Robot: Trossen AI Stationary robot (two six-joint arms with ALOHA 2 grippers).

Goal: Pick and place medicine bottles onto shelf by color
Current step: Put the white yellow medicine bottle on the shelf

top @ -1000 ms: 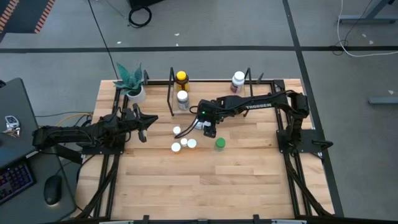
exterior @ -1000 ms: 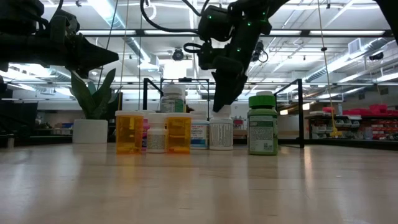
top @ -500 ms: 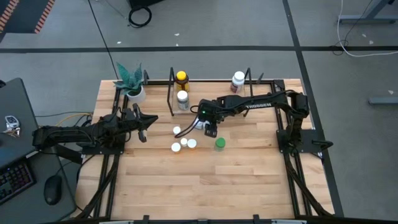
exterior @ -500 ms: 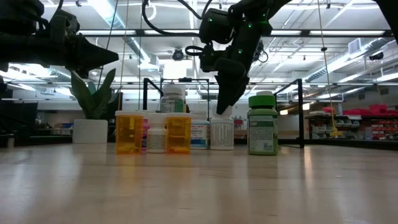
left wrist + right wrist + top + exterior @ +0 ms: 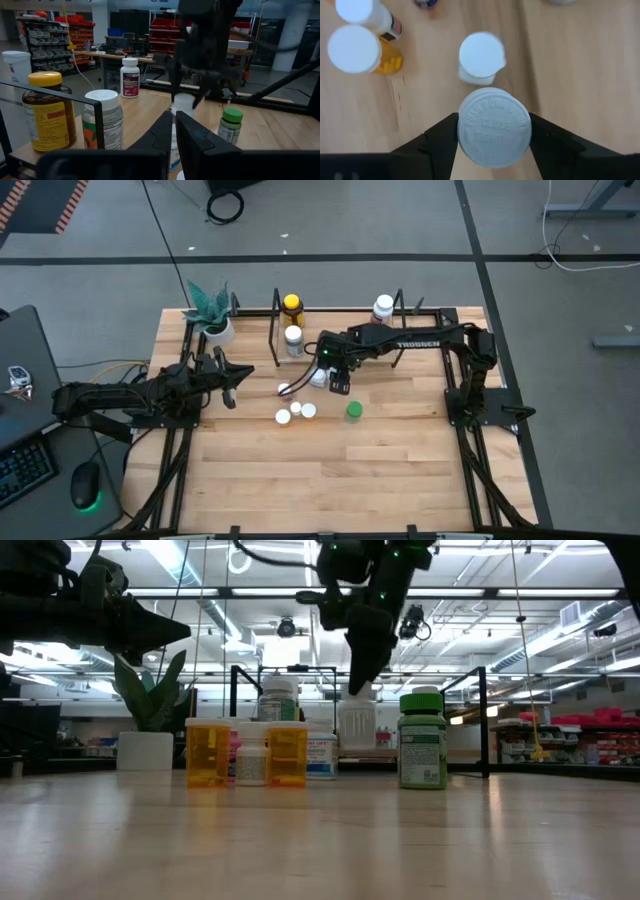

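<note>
My right gripper point(image 5: 338, 383) is shut on a white bottle with a white cap point(image 5: 357, 725), lifted above the table's middle. On the table stand two orange bottles point(image 5: 208, 752) point(image 5: 287, 752), a small white one point(image 5: 251, 762), a blue-labelled white one point(image 5: 320, 755) and a green one point(image 5: 353, 411). The black shelf point(image 5: 276, 328) along the far edge bears a yellow-capped amber bottle point(image 5: 291, 305), a white-capped bottle point(image 5: 293, 337) and a pinkish one point(image 5: 383, 307). My left gripper point(image 5: 226, 377) hovers shut at the table's left. My right gripper pinches the white bottle by its ribbed cap point(image 5: 494, 126), one finger point(image 5: 440, 141) on each side of the cap. The fingers come from above, pointing down. The bottle hangs upright below them point(image 5: 357, 730), its bottom lifted clear of the table.
A white pot with a green plant point(image 5: 215, 320) stands at the far left corner, beside the shelf. Another white-capped bottle point(image 5: 481, 55) stands on the table beside the held one. The near half of the table point(image 5: 340, 480) is bare wood.
My right gripper has risen and shifted slightly toward the far edge. The white bottle, which stood on the table among the others, is now lifted clear, still upright. The other bottles have stayed in place.
</note>
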